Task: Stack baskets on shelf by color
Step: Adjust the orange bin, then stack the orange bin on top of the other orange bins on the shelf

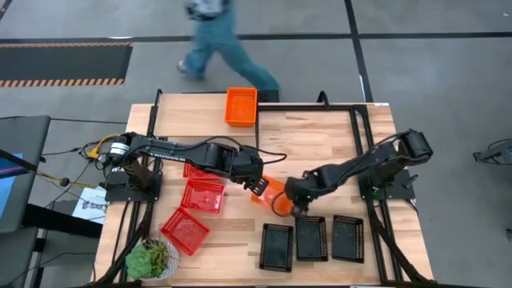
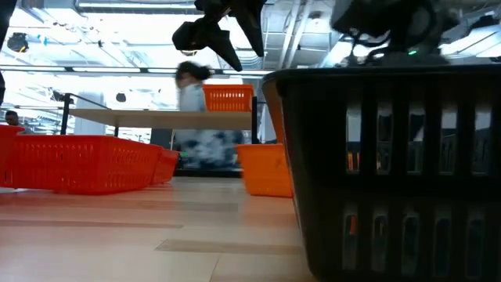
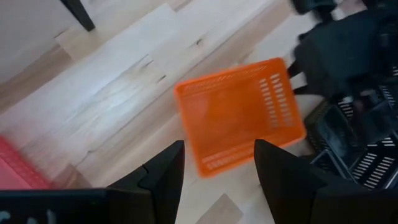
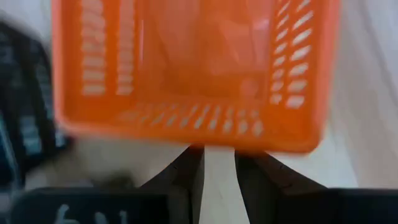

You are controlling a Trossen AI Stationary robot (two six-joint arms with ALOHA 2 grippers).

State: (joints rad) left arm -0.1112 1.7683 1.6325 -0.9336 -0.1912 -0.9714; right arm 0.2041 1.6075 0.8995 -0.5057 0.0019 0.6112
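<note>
3 black baskets [image 1: 311, 240] sit in a row at the table's near edge, with 3 red baskets [image 1: 194, 210] and a potted plant [image 1: 150, 259] to their left. Just beyond, the right gripper [image 1: 282, 206] pinches the rim of an orange basket [image 1: 272, 194] at mid-table, while the left gripper [image 1: 258, 185] hangs over it with fingers spread, holding nothing. Farther back, another orange basket [image 1: 241, 106] rests on the shelf [image 1: 192, 112]. A person [image 1: 220, 40] walks past behind.
</note>
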